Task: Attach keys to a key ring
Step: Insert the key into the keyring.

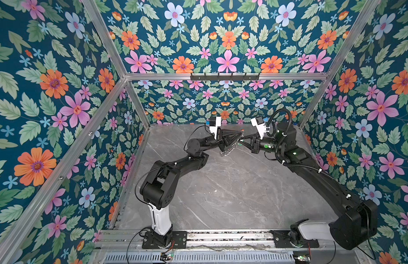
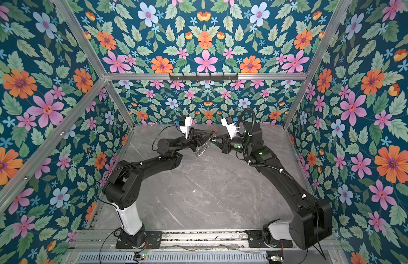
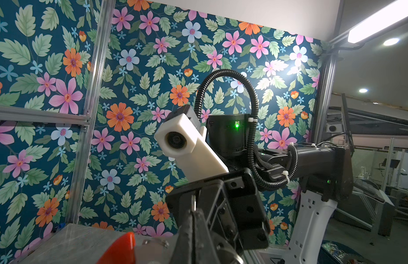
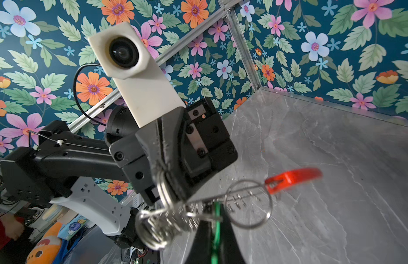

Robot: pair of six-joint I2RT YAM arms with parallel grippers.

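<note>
Floral walls — marble tabletop (grey)

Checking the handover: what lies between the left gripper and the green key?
The key ring with its small silver rings, shown in the right wrist view; the left gripper grips it, the right gripper the key.

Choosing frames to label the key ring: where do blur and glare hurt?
Right wrist view: the red plastic arc is smeared, the small silver rings out of focus. Left wrist view: the arc is a soft blob at the edge; the ceiling light glares on the wallpaper. Both top views: evenly lit, but the key ring is tiny.
</note>
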